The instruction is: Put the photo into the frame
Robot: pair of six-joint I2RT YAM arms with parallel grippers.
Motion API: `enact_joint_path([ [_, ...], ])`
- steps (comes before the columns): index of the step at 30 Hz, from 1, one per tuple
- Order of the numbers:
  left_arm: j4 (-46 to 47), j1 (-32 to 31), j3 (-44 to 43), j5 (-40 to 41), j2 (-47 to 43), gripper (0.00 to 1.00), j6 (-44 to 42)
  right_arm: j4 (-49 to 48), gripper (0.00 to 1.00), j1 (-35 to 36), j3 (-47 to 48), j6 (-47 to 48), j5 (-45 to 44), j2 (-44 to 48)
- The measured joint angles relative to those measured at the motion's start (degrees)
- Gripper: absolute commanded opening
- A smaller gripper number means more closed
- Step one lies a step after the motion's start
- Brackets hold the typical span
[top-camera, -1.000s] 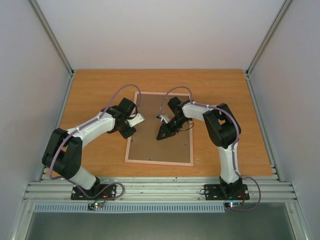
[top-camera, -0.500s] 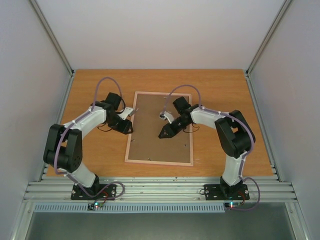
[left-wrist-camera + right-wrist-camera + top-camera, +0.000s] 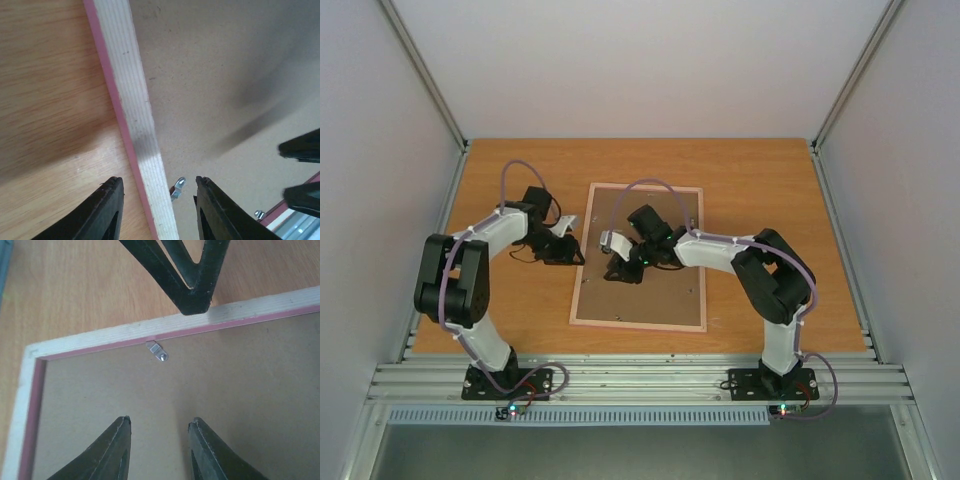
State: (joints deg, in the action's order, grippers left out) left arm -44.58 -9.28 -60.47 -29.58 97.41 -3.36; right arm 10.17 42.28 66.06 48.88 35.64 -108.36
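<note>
The left fingers (image 3: 107,212) stand spread and pinch nothing, one tip over the wooden surface (image 3: 45,100), the other over the brown backing board (image 3: 215,85); between them runs the left rim of the frame (image 3: 131,100), which lies back up on the surface with the board filling it; a small metal tab (image 3: 178,185) sits just inside the rim, between the tips; the right fingers (image 3: 112,450) are also spread and empty, above the board, the rim just ahead of their tips.

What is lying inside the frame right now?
A plain brown backing board fills the frame, with a small metal tab at its rim. Anything beneath the board is covered, so no photo can be seen.
</note>
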Motion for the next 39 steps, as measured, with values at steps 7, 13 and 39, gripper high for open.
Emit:
enact_joint_path([
  [7,0.39,0.0,-0.85,-3.48,3.56,0.33,2.38,-2.95,0.35,3.61,0.22,4.66,-4.24,-3.93],
  [13,1.03,1.03,-0.83,-5.4,5.01,0.27,4.94,-5.9,0.35,5.49,0.61,6.58,-6.75,-5.84],
  [39,4.24,2.58,0.83,-10.38,7.87,0.05,7.87,-7.91,0.14,8.26,4.94,10.25,-9.77,-10.08],
])
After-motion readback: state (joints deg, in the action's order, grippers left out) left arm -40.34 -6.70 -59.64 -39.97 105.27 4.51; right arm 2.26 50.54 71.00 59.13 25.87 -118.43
